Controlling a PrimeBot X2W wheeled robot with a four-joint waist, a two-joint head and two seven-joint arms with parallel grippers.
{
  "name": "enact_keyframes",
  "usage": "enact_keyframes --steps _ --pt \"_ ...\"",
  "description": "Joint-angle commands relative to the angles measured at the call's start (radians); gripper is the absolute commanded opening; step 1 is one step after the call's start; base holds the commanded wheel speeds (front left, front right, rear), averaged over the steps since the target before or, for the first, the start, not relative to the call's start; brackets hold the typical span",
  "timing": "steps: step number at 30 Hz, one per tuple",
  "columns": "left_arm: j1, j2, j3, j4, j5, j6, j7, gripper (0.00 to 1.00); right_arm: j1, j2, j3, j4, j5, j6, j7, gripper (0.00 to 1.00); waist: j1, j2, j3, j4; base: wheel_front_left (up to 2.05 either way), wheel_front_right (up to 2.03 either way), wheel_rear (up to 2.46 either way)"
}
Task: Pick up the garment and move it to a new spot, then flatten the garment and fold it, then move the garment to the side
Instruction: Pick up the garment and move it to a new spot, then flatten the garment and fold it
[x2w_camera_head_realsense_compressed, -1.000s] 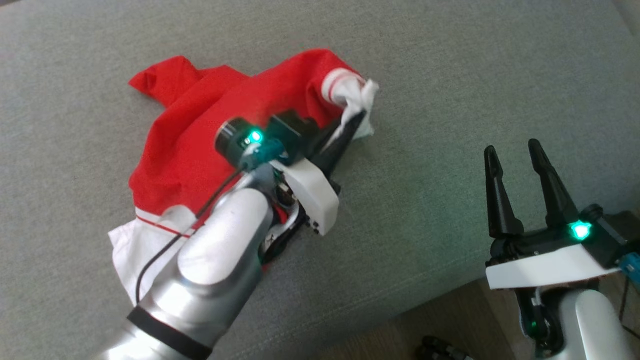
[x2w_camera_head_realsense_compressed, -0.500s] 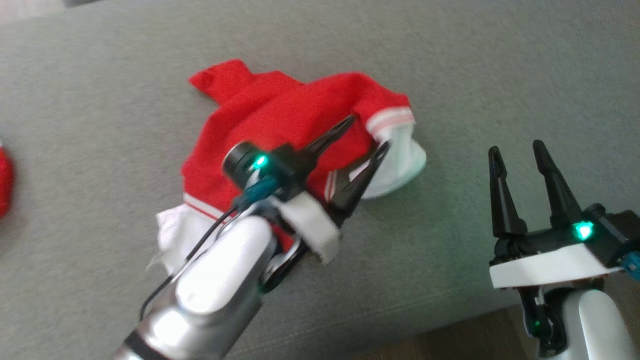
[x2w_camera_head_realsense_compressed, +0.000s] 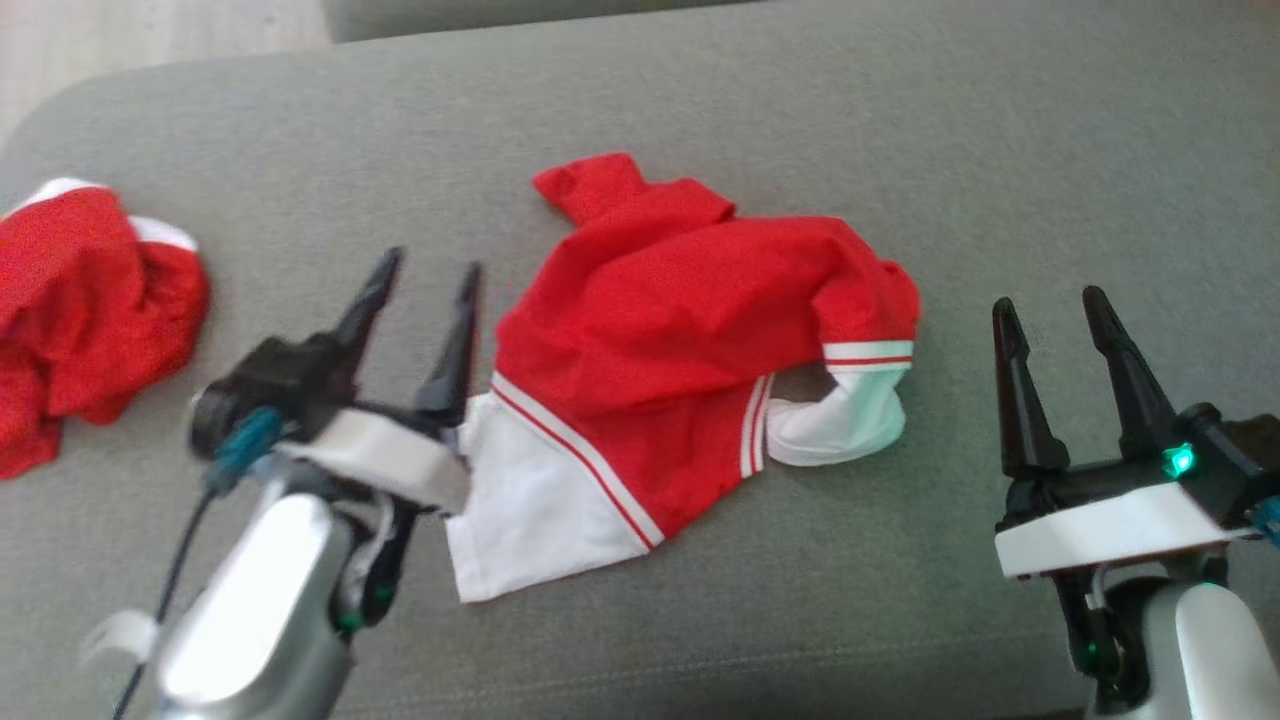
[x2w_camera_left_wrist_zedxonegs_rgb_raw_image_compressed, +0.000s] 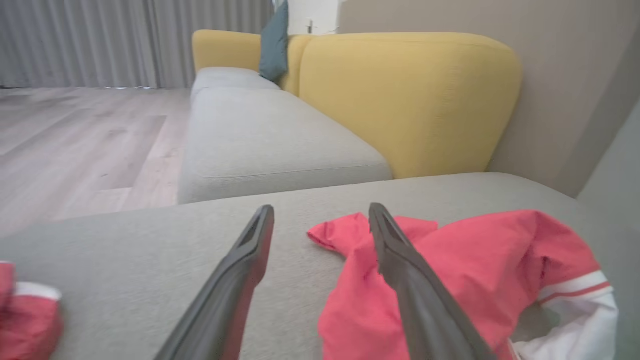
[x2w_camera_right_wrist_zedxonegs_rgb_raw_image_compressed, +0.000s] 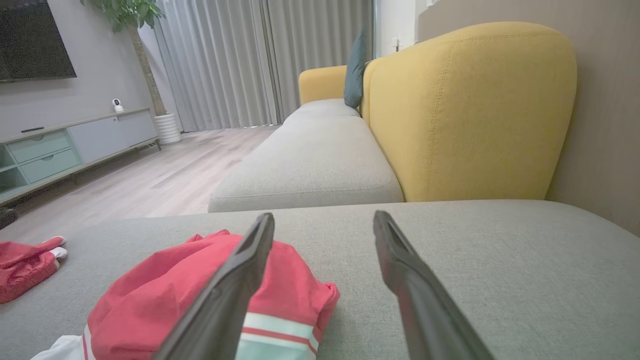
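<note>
We count two red-and-white pieces: the garment lies rumpled mid-cushion, and the other garment sits bunched at the left edge of the grey cushion. We have two claws, both spread and empty. The left gripper is just beside the garment's white hem. The right gripper stands apart, with bare cushion between.

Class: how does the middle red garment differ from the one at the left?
The middle garment lies partly spread, broad white panels showing; the left garment is bunched up, mostly red. The middle garment shows striped trim; the left garment only a white edge. Both are red and white.
</note>
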Motion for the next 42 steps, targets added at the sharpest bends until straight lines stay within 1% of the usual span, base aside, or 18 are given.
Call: enact_keyframes --steps 1,3,6,13,17,25,42 --pt "-0.019 0.032 0.052 -0.039 -0.003 0.010 -0.010 1.00 -0.008 -0.005 0.018 -0.039 -0.008 -0.001 0.001 1.00 0.0000 0.0000 -0.015 0.020 0.00 0.00 0.00" --pt "0.009 0.050 0.085 -0.056 0.000 0.025 -0.011 1.00 -0.002 -0.005 0.014 -0.037 -0.011 -0.001 0.005 1.00 0.0000 0.0000 -0.024 0.031 0.00 0.00 0.00" --pt "0.078 0.080 0.146 -0.101 0.007 0.036 -0.012 1.00 0.009 -0.005 0.015 -0.030 -0.014 -0.001 0.011 1.00 0.0000 0.0000 -0.045 0.041 0.00 0.00 0.00" --pt "0.179 0.101 0.201 -0.164 0.020 0.026 -0.012 1.00 0.038 -0.005 0.018 -0.024 -0.021 -0.001 0.021 1.00 0.0000 0.0000 -0.080 0.038 0.00 0.00 0.00" --pt "0.221 0.099 0.207 -0.180 0.027 0.018 -0.012 1.00 0.060 -0.005 0.019 -0.022 -0.016 -0.001 0.028 1.00 0.0000 0.0000 -0.100 0.034 0.00 0.00 0.00" --pt "0.278 0.089 0.211 -0.180 0.034 0.018 -0.012 1.00 0.098 -0.005 0.015 -0.024 -0.015 -0.001 0.039 1.00 0.0000 0.0000 -0.140 0.032 0.00 0.00 0.00" --pt "0.286 0.088 0.211 -0.177 0.047 0.020 -0.012 1.00 0.103 -0.005 0.018 -0.037 -0.014 -0.001 0.043 1.00 0.0000 0.0000 -0.141 0.039 0.00 0.00 0.00"
